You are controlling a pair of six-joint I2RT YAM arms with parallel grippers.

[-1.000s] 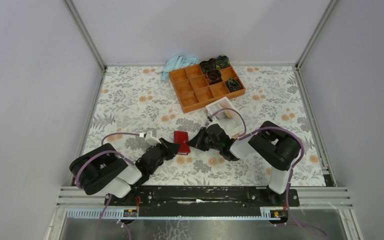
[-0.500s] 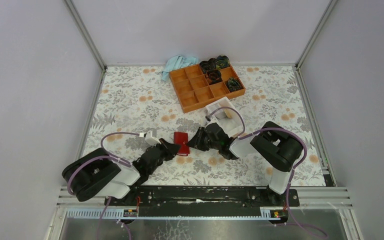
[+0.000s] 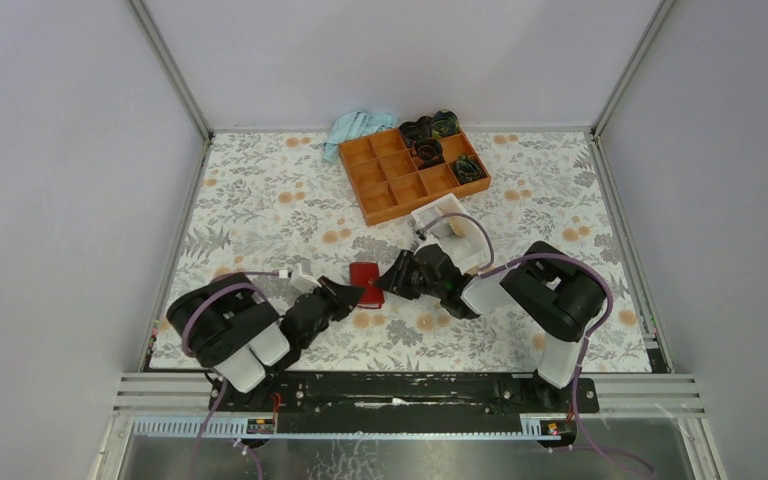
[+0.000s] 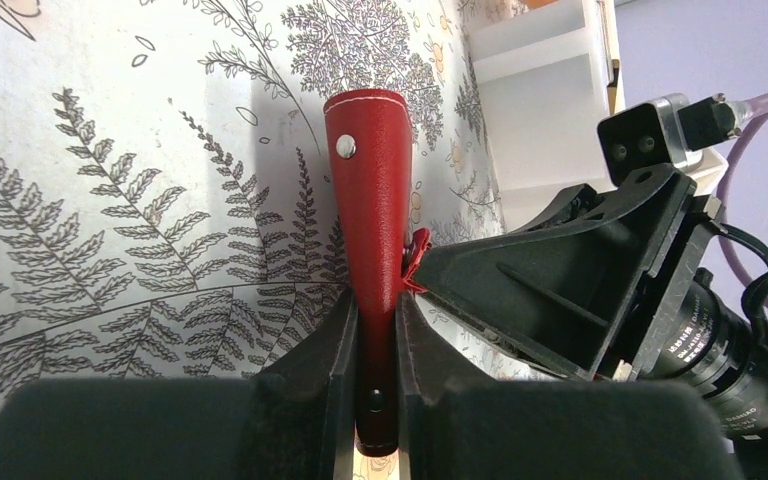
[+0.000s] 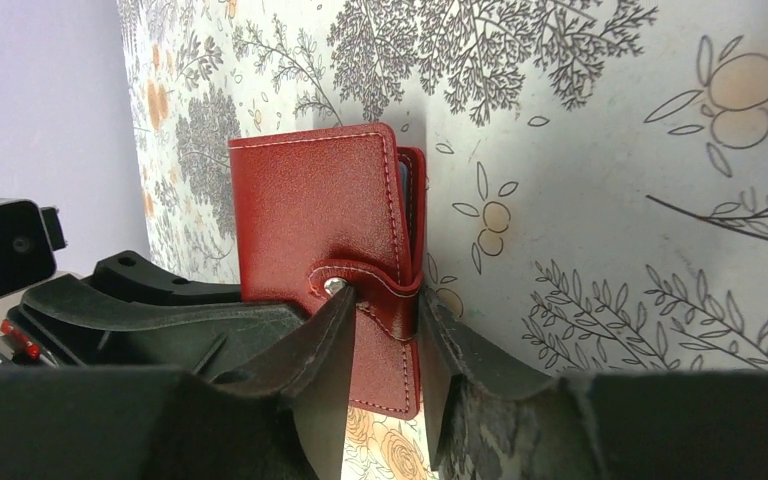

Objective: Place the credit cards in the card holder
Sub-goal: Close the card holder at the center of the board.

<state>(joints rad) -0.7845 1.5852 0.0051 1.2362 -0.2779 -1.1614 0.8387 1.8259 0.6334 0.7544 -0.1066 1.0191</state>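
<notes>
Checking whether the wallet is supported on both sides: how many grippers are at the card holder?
2. The left gripper clamps one edge of the card holder. The right gripper straddles its snap-tab edge from the opposite side.

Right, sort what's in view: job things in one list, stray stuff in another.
Job: card holder, clamped in the left jaws; right jaws astride its snap tab.
Lying about: orange tray; blue cloth; whitish box.
</notes>
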